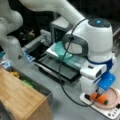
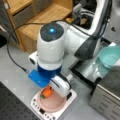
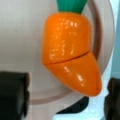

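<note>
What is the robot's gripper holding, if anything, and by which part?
Nothing: the gripper is open, its fingers apart above the toy carrot on the pink plate.

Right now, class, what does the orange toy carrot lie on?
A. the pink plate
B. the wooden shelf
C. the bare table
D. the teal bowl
A: the carrot rests on the pink plate, with the tool open just above it; the teal bowl sits apart.

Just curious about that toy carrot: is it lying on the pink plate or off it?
On it. The carrot lies on its side on the pink plate, tip overhanging the rim, below the gripper fingers.
</note>
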